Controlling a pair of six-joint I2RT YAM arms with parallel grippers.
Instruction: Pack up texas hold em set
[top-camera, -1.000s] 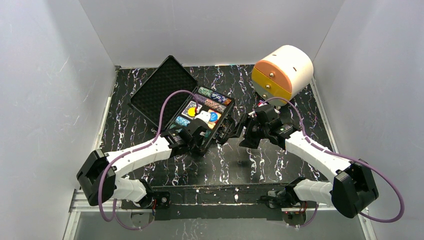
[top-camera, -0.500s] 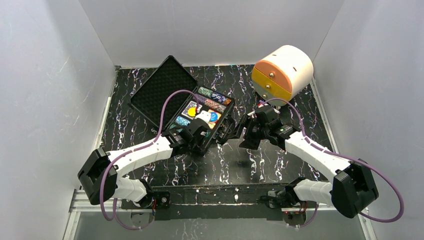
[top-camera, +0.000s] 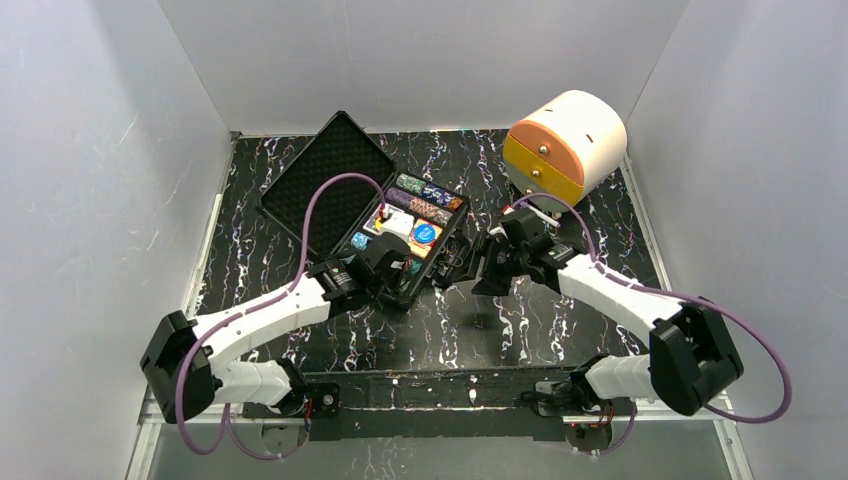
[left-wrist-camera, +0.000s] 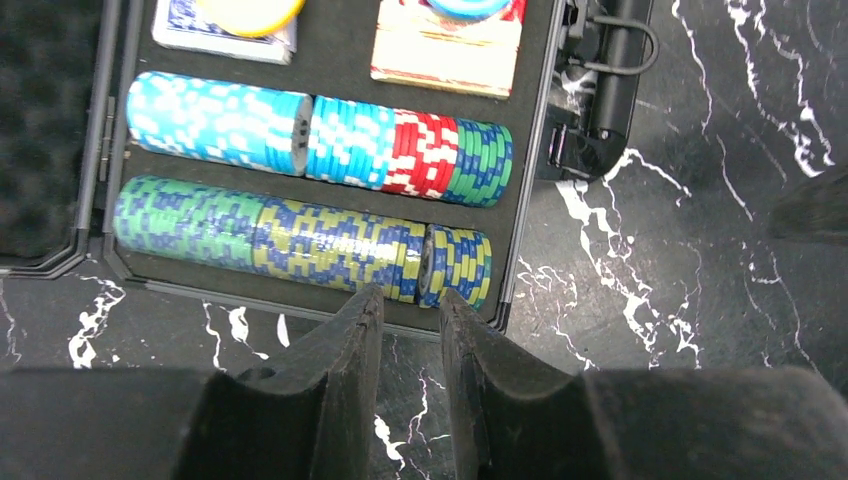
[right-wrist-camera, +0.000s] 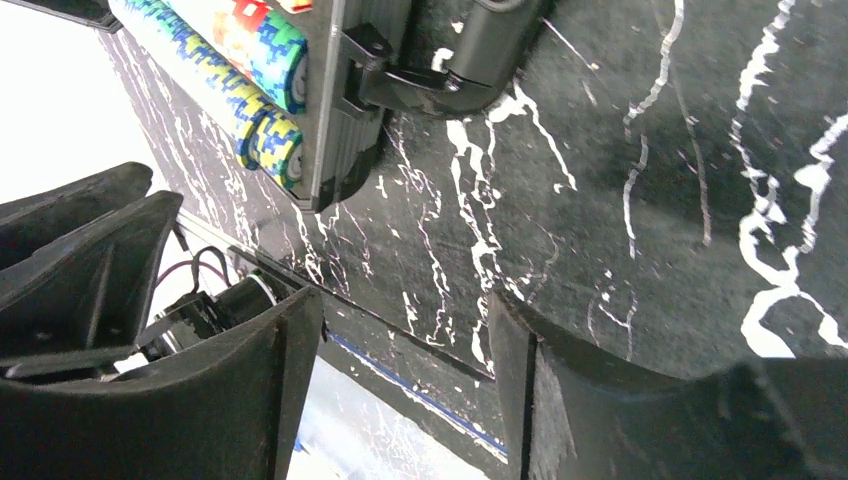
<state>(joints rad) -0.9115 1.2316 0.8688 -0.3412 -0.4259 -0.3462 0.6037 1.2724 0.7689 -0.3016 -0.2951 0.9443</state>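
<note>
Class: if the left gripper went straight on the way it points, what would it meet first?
Likely the near row of chips in the case, by the gap in that row; depth is unclear.

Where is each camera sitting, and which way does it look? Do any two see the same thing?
Top external: high behind the arms, looking down at the table, the open poker case and a round drawer box; left arm and right arm show.
Left wrist: on the left arm, looking down at the chip rows in the case; left gripper fingers show.
Right wrist: on the right arm, looking at table beside the case corner; right gripper fingers show, wide apart.
Shared: both wrist views catch the case handle.
</note>
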